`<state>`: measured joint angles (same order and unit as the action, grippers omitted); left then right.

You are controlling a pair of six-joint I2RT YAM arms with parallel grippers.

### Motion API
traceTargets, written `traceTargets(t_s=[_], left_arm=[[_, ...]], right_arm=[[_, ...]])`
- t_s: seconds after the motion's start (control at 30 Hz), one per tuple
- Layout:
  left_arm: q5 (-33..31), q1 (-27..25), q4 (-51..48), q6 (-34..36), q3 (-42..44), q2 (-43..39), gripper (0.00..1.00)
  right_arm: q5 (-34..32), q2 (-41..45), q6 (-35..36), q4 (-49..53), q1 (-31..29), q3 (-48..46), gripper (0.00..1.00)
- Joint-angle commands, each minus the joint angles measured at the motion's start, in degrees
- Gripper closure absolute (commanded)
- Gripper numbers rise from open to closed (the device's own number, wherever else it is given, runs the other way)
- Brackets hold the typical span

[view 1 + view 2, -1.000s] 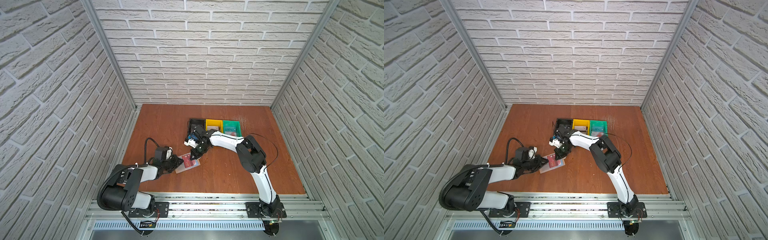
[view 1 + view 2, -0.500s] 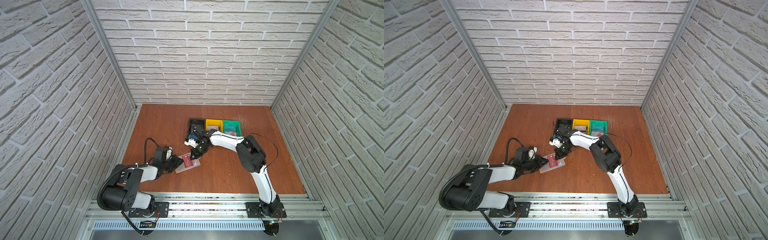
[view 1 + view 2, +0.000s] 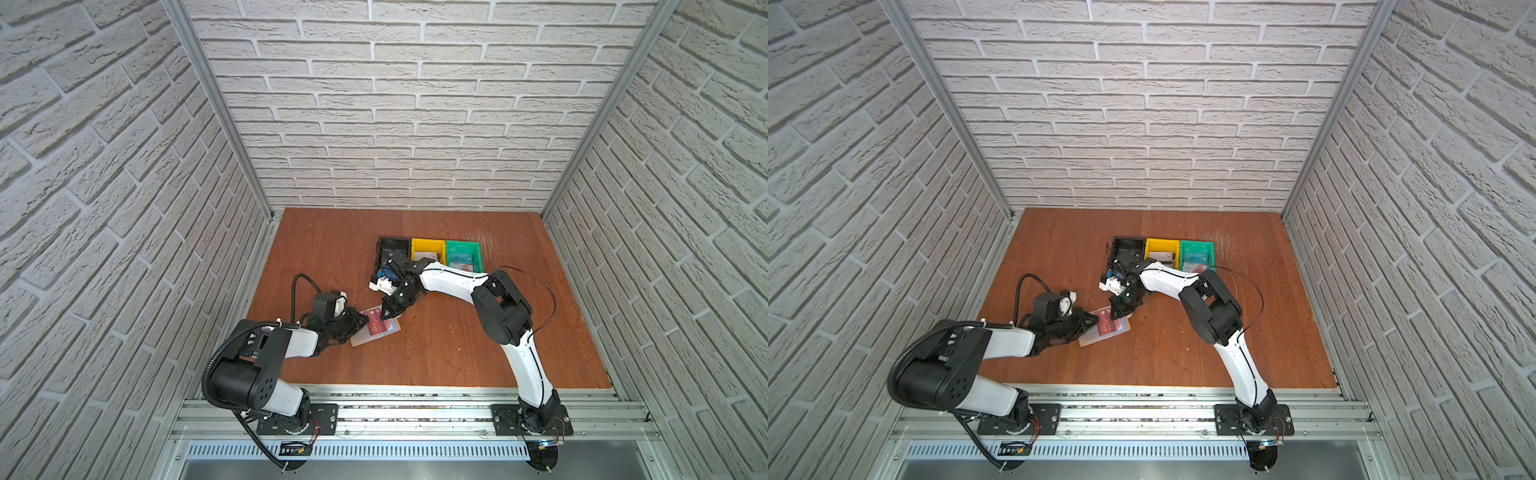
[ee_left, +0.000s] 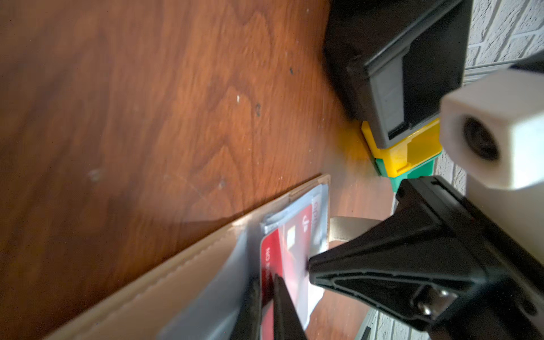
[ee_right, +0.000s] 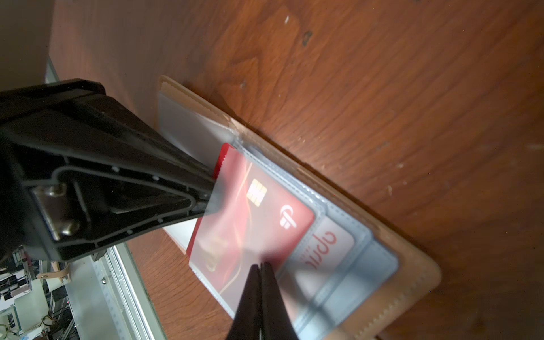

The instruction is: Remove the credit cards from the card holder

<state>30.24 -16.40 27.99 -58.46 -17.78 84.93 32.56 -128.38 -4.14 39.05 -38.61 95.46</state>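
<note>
Only your left arm has moved slightly: your left gripper (image 4: 267,282) still clamps the red card (image 5: 253,212), your closed right gripper (image 5: 260,266) rests on the holder (image 5: 412,282).

Robot lab test cell, white faux-brick panels (image 3: 415,124) at 9, 12 and 3 o'clock, aluminium mounting rail (image 3: 415,413) at 6 o'clock.
</note>
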Motion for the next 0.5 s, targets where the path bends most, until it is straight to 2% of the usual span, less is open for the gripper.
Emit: traceTargets(t_s=[0.0, 0.2, 0.47], left_arm=[[-1.59, -0.74, -1.58, 0.23, 0.07, 2.26, 0.90], [-1.57, -0.36, -3.94, 1.30, 0.94, 1.35, 1.00], [-2.75, 1.81, -11.09, 4.52, 1.78, -2.43, 1.00]], right_arm=[[-3.38, -2.36, -0.01, 0.68, 0.24, -1.51, 0.93], [-1.89, -1.82, -1.46, -0.53, 1.02, -2.50, 0.94], [-1.62, -2.30, -2.66, -0.55, 2.59, -2.93, 0.93]])
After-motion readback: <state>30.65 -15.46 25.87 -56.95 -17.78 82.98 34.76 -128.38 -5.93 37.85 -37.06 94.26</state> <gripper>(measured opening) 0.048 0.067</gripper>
